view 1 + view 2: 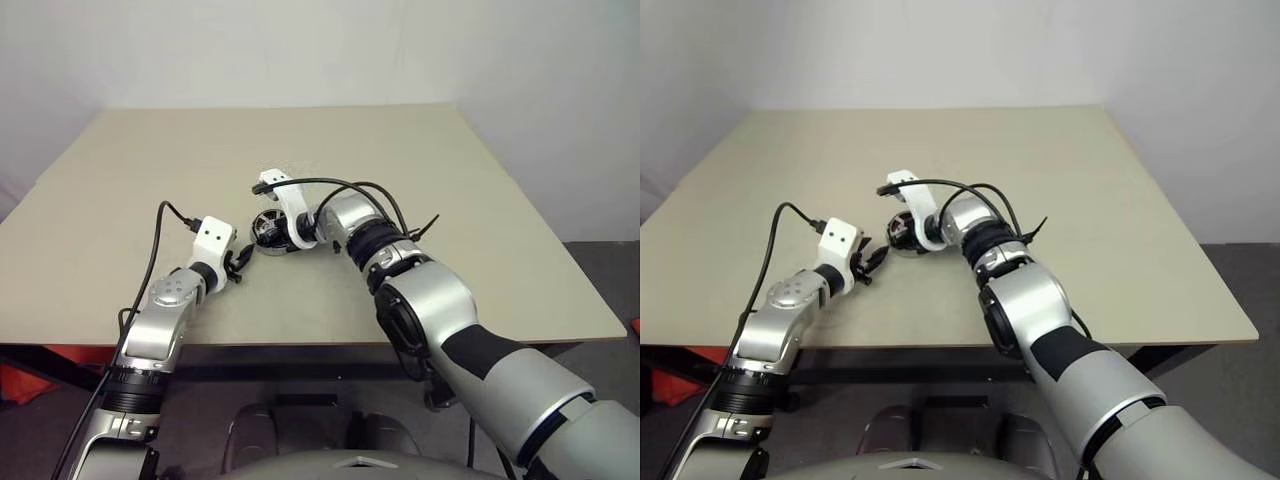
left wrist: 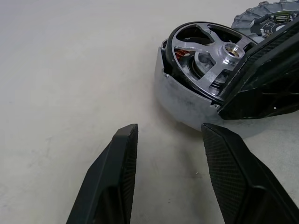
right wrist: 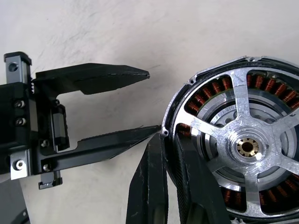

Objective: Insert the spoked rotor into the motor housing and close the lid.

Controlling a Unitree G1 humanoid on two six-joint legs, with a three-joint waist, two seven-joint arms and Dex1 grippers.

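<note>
A two-armed robot worked over a beige table (image 1: 480,200), where a small motor housing (image 2: 180,100) sat near the middle of the tabletop, between the two grippers. The spoked rotor (image 3: 245,144), with its black rim and silver spokes, sat tilted in the mouth of the housing, one edge raised, and copper windings (image 3: 212,88) showed between the spokes and in the gap under the raised edge. The grey lid (image 2: 264,16) lay open behind the housing, on the side away from the left gripper, with its faceted edge in view.

The right gripper (image 3: 170,154) reached in from the robot's right and angled downward, its two black fingers clenched on the rim of the rotor. In the right wrist view one finger lay outside the rim and the other over the windings just inside it.

The left gripper (image 2: 170,135) hovered low over the table just beside the housing on the robot's left. Its fingers (image 2: 117,177) stood parted and held nothing; in the right wrist view the tip of one came up to the housing's edge, though contact could not be made out. Black cables (image 1: 160,235) trailed from both wrists across the table.
</note>
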